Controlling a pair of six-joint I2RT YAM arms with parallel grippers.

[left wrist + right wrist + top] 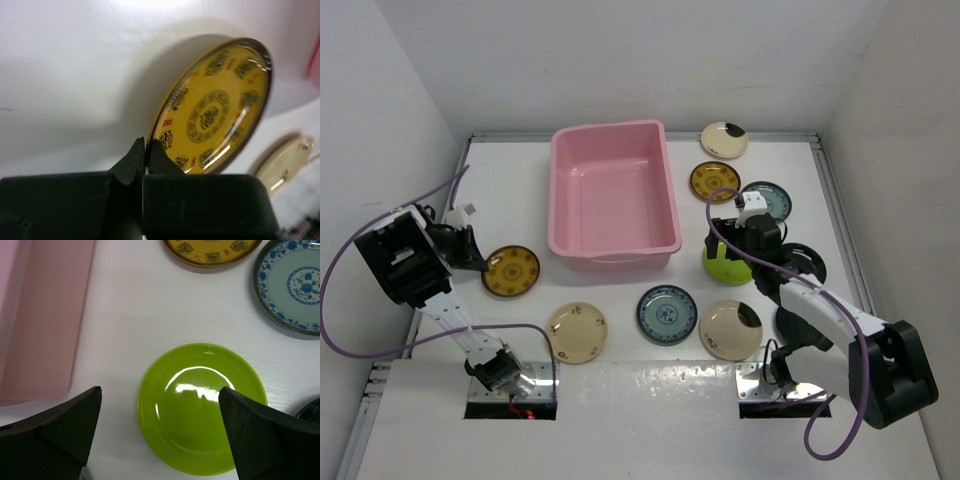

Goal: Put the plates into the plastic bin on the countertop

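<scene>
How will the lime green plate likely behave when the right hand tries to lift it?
The green plate looks rigid and glossy, so probably slippery to pinch. It lies flat on the table, so its low rim may be hard to catch. Likely breakable if dropped.

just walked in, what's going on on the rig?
The left gripper is shut on the rim of an amber plate, left of the bin. The right gripper is open above a lime plate to the bin's right. The bin holds nothing yet; the other plates lie on the table.
</scene>
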